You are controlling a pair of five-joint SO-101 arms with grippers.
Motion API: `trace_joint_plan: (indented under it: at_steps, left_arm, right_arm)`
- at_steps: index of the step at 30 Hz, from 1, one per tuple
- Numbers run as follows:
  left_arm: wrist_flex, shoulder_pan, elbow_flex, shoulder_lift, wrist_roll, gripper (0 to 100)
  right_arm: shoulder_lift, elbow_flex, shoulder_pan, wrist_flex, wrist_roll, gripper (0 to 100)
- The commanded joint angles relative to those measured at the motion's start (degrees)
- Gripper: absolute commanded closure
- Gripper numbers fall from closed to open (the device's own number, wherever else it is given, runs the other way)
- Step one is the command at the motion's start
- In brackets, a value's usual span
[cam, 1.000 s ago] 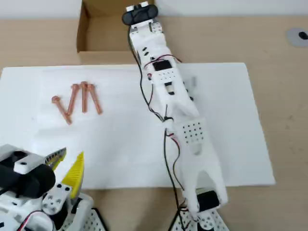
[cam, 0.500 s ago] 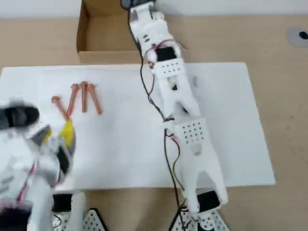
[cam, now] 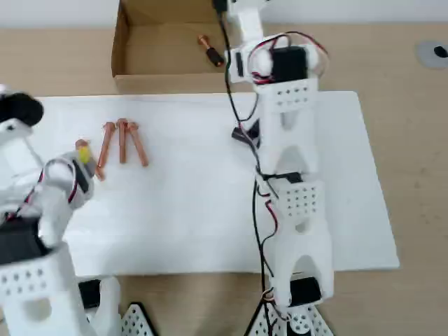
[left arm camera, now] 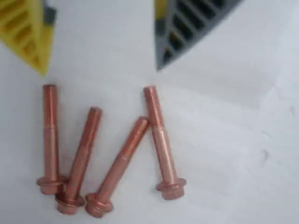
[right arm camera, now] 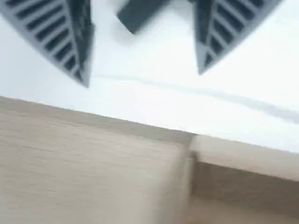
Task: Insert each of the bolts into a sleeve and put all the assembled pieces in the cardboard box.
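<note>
Several copper bolts (cam: 120, 143) lie side by side on the white mat (cam: 189, 210). My left gripper (cam: 82, 155) hovers at their left end. In the left wrist view the bolts (left arm camera: 107, 158) lie just beyond my open left gripper (left arm camera: 100, 69), its yellow and grey fingers apart with nothing between them. One bolt with a black sleeve (cam: 210, 50) lies inside the cardboard box (cam: 122, 56). My right gripper (right arm camera: 144, 77) is open over the mat's far edge, and a dark sleeve (right arm camera: 140, 14) shows between its fingers. The right arm (cam: 290, 140) stretches up the mat toward the box.
Bare wooden table (cam: 406, 126) surrounds the mat. A round grey fitting (cam: 432, 52) sits at the far right. In the right wrist view the mat edge meets the table (right arm camera: 93, 163), with the box wall (right arm camera: 243, 182) beside it. Both arm bases stand at the front edge.
My left arm has swung from the front edge up to the bolts. The right arm has lifted off the box, and a sleeved bolt now shows inside it.
</note>
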Motion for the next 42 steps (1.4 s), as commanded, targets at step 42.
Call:
trace_joint_plan:
  at_steps: [42]
  left_arm:
    - [1.0,-5.2,-44.0,76.9,9.8,83]
  right_arm:
    - [-36.9,37.1,6.2,1.3,-0.1,81.7]
